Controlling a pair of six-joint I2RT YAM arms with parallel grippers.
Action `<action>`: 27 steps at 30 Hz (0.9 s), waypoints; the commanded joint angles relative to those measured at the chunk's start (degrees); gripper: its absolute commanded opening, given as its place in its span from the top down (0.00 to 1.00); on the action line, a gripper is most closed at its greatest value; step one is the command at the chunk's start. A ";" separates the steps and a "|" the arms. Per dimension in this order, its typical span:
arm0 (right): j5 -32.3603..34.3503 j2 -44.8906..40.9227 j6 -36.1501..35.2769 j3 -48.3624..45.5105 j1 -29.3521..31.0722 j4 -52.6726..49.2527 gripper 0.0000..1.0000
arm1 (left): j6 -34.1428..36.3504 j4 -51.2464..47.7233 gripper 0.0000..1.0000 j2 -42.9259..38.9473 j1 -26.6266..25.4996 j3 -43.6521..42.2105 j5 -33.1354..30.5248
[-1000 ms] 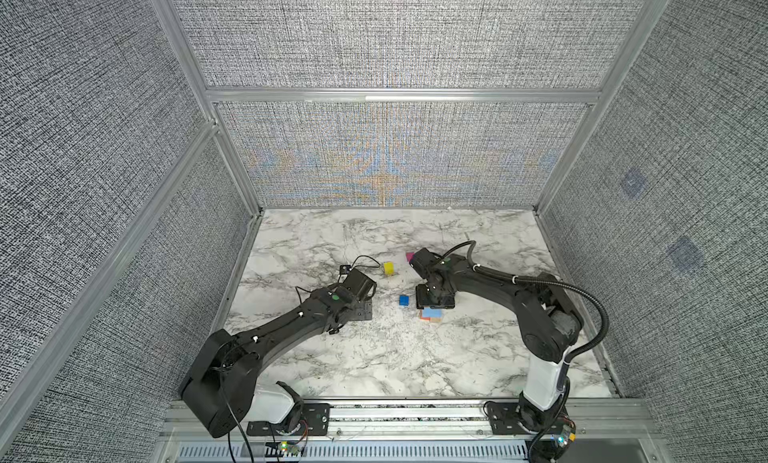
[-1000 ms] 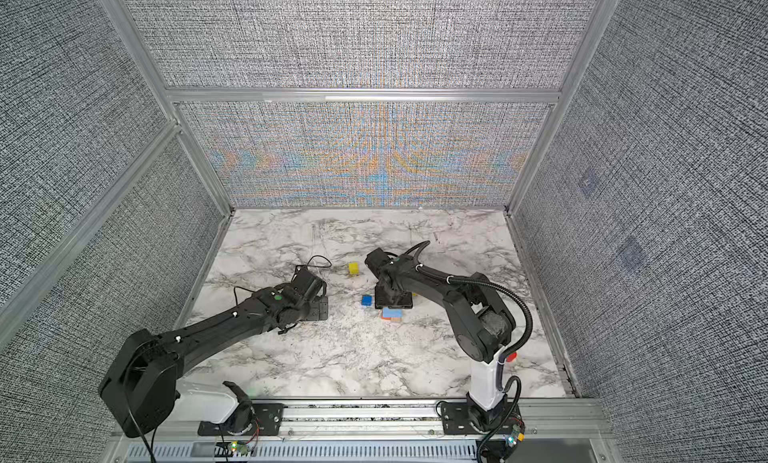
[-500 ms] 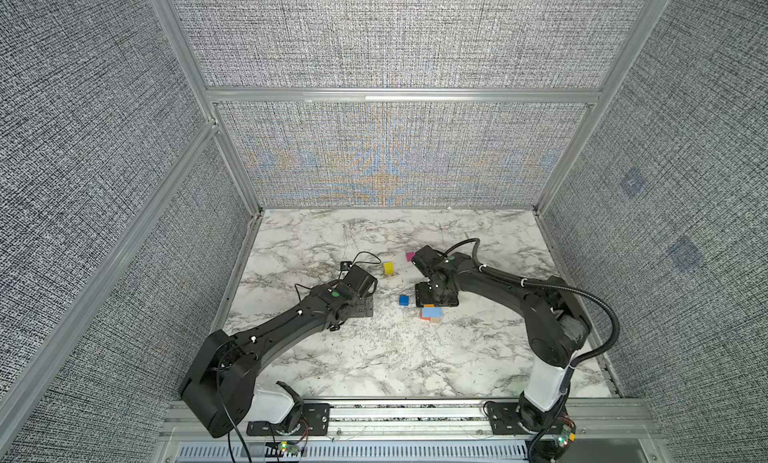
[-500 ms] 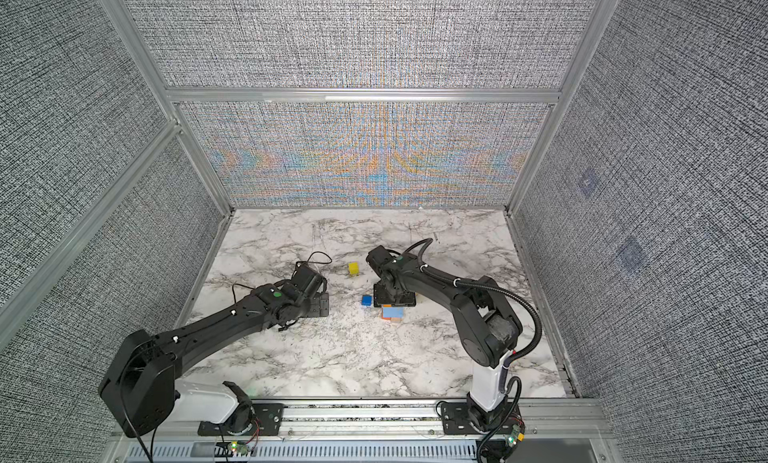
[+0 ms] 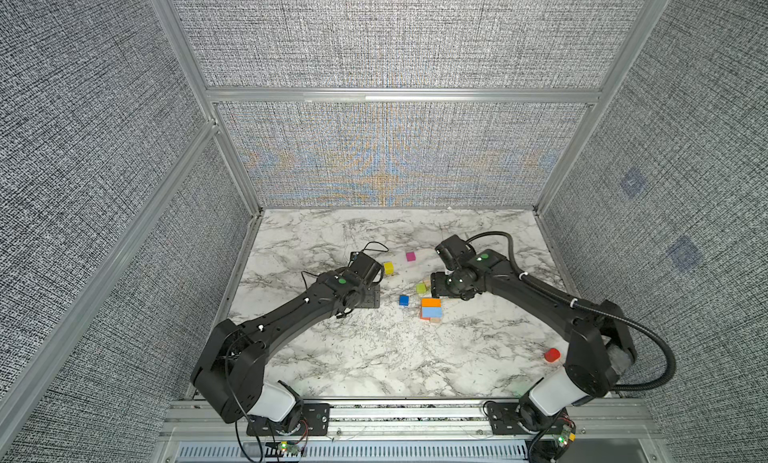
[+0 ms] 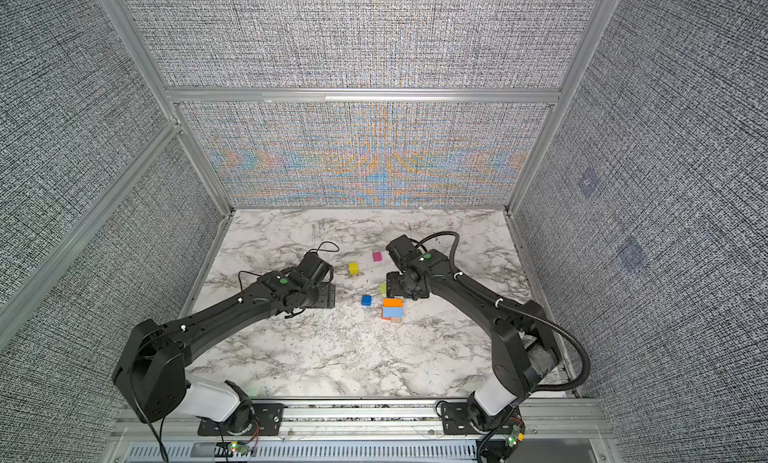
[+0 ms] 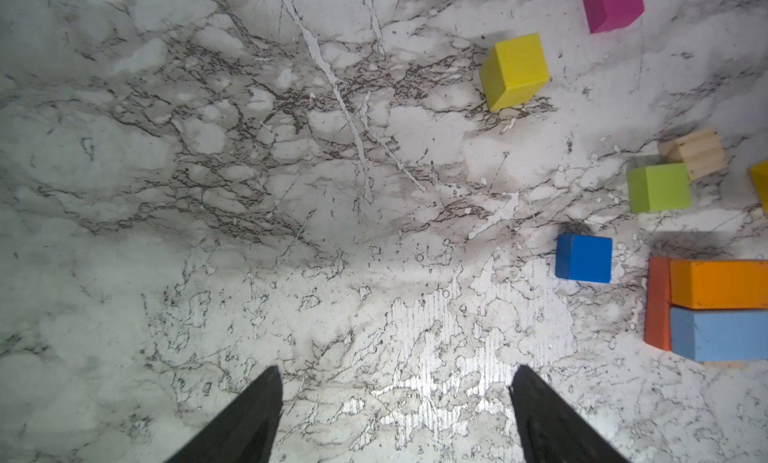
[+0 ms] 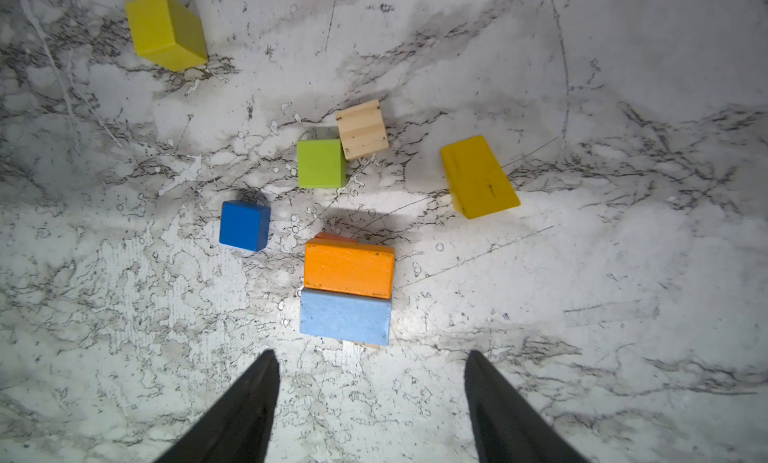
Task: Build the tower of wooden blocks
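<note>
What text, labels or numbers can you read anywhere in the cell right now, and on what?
No readable text in any view.
The wood blocks show plain paint or bare wood, no letters or numbers.
Each of the arms bears a plain green dot, no writing.
The circuit boards at the front edge are too small to read.

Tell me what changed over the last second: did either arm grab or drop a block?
The right gripper mostly rose, uncovering the green cube. Its jaws are open and empty. The left gripper barely shifted and is also open and empty. Nothing visibly picked up or dropped. The stack, blue cube and yellow cube stayed put.
</note>
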 commanded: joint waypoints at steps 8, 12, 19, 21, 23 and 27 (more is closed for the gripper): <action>-6.46 -7.23 -6.29 -8.08 -8.31 2.04 0.35 | 0.18 -4.65 0.02 7.89 0.04 9.32 0.24; -8.67 -9.27 -7.58 -10.68 -10.99 3.60 0.35 | 0.70 -7.73 0.01 13.00 0.10 15.09 -1.16; -10.86 -10.26 -8.58 -12.49 -15.28 5.22 0.26 | 1.01 -12.12 0.01 20.58 0.39 25.32 -2.01; -12.63 -10.25 -7.99 -12.60 -16.91 6.02 0.23 | 0.89 -12.40 0.01 22.43 0.98 27.67 -1.55; -15.12 -10.10 -7.12 -14.42 -18.42 7.43 0.22 | 0.81 -12.05 0.01 24.12 1.56 29.40 -0.08; -14.99 -9.80 -6.31 -15.39 -20.45 8.27 0.21 | 1.06 -13.33 0.04 28.55 3.19 34.23 1.66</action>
